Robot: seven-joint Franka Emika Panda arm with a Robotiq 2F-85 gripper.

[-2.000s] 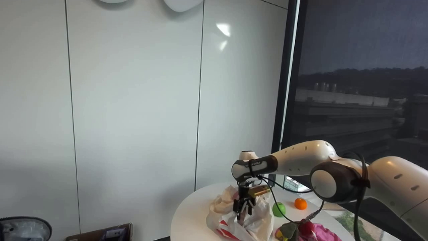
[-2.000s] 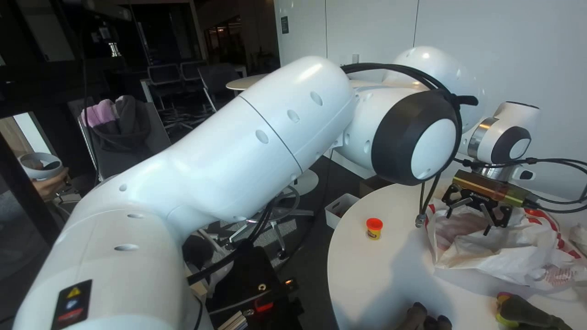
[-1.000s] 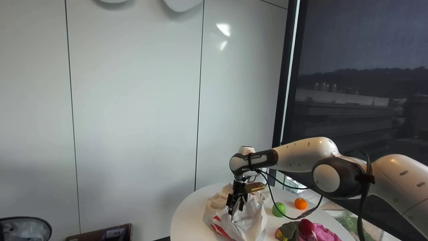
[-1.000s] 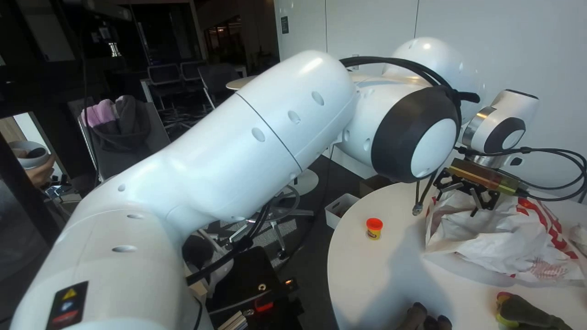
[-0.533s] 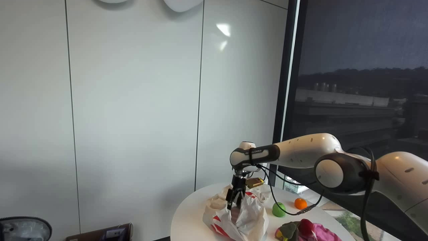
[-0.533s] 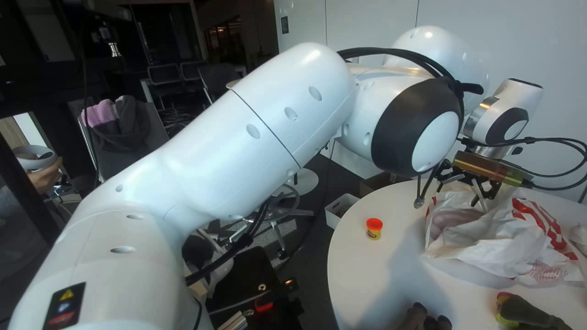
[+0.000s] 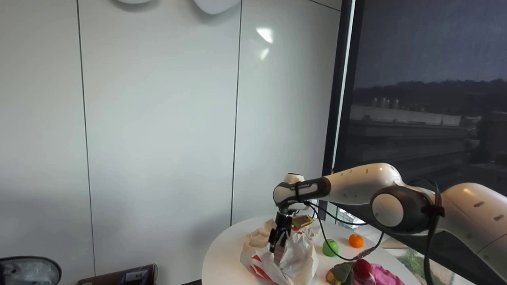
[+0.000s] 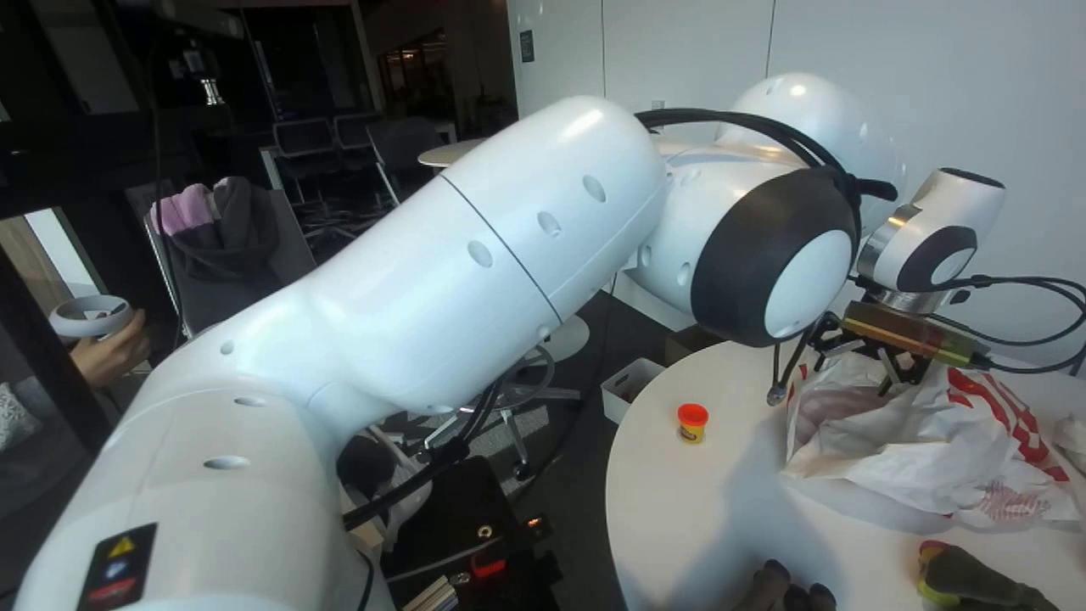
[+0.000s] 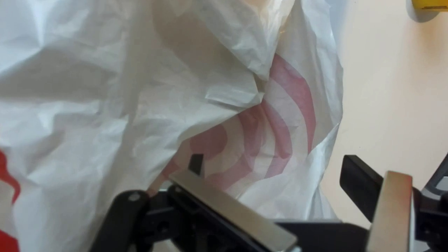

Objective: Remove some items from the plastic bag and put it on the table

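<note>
Wrist view, L to R: plastic bag (image 9: 105, 115) on desk (image 9: 385, 80); prob. lt., soft, slippery film, easily torn. Contents n/v. Jaws spread, nothing gripped: one over bag mouth, one past bag's R edge. Rec. hold: that edge, film doubled. Red ring print (image 9: 301, 94) in bag mouth, no brand name legible. Yellow tub (image 9: 430, 3), R of bag: text illeg. Exterior view: arm (image 7: 356, 186) above bag appears to read "EMIKA".

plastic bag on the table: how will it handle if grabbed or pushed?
The plastic bag is probably floppy: its thin-looking walls are creased all over. Pushed, it would likely crumple first, then slide, since it slumps in loose folds on the smooth-looking table. Weight is hard to call: its inside is mostly hidden.
</note>
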